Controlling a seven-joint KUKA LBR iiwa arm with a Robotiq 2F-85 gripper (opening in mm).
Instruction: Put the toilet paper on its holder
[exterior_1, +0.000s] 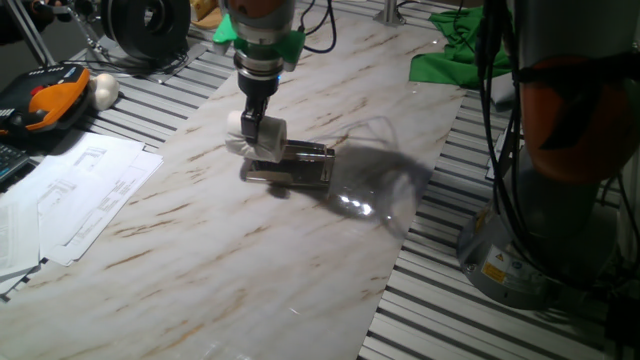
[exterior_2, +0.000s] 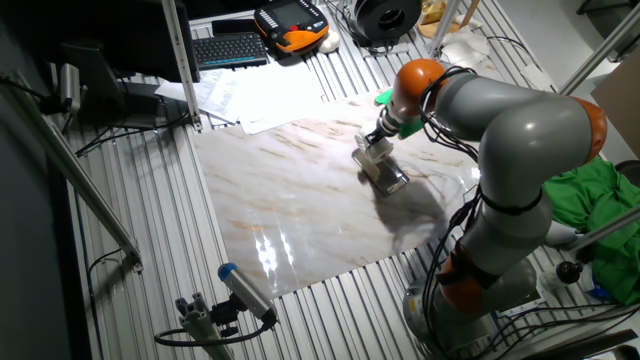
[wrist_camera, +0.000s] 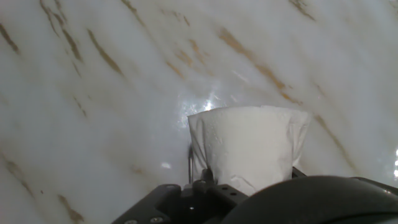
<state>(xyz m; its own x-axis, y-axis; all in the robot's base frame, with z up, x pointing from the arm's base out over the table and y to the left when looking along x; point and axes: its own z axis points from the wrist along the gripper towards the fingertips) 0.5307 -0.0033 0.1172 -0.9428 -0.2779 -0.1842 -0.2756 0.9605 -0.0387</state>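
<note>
Pick-up complete: claw (exterior_1: 262, 128) clamped on toilet paper (exterior_1: 258, 130), roll squeezed between the fingers in the hand view. Roll carried low at the near end of holder (exterior_1: 292, 163), which lies flat on table (exterior_1: 200, 250). Contact with the bar not discernible. Outstanding, by judgement: seating roll on bar, then release.

Both fixed views look down from adjacent sides, sharing the marbled white tabletop (exterior_1: 200, 240). The hand view faces straight down, close above that tabletop
</note>
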